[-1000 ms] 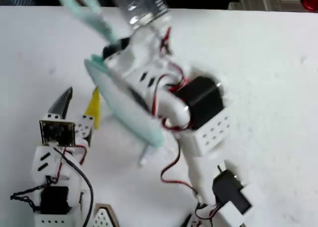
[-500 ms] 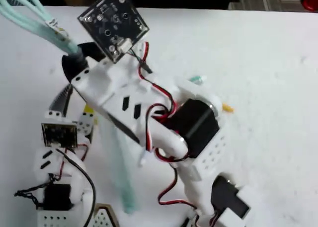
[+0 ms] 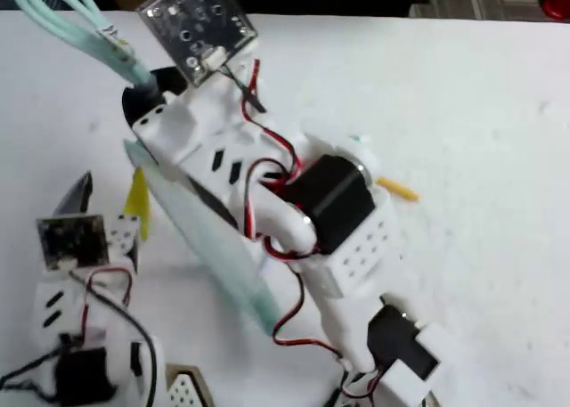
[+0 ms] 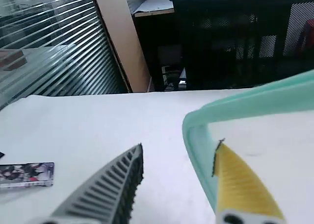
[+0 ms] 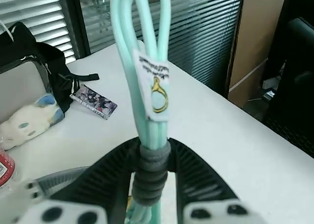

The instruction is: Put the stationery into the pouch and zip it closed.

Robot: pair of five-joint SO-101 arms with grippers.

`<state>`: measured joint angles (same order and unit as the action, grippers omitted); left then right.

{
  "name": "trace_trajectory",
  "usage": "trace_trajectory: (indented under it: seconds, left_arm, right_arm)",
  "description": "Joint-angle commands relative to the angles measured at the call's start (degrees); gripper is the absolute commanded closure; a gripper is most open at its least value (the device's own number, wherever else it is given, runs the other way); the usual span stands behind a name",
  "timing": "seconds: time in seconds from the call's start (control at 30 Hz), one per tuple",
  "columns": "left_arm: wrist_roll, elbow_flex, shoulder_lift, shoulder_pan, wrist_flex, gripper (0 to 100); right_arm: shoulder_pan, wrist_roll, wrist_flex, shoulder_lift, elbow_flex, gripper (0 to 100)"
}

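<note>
Fingers of the right gripper clamp the grey-bound mint-green cord loops of the translucent mint-green flat pouch, which hangs tilted over the white table, left of centre. Left gripper is spread apart, with the pouch rim beside its yellow finger.

The high camera is looking steeply down on the white table from close above the arms, the left wrist camera is skimming low across it beside the mint pouch, and the right wrist camera is facing the mint strap close up, both things also appearing in the high frame's left half.
</note>
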<state>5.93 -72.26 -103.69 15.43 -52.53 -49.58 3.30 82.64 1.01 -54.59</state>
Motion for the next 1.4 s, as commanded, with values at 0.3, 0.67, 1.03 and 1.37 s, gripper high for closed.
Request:
trace_trajectory:
  seconds: [0.3, 0.67, 1.03, 1.37]
  left_arm:
    - [-0.79, 16.88, -0.31, -9.27, -14.59, 73]
    - [-3.25, 15.3, -0.4, -9.27, -13.27, 73]
    - [-3.34, 14.24, -0.57, -9.19, -13.63, 73]
    - [-3.25, 9.67, -0.57, -6.99, -11.96, 73]
  right_arm:
    - [6.2, 0.0, -15.34, -2.59, -1.41, 98.1]
    - [21.85, -0.44, -13.67, -2.59, -1.05, 98.1]
    - [0.75, 0.0, -7.25, 2.42, 0.88, 98.1]
    - [8.75, 0.0, -18.59, 2.42, 0.79, 98.1]
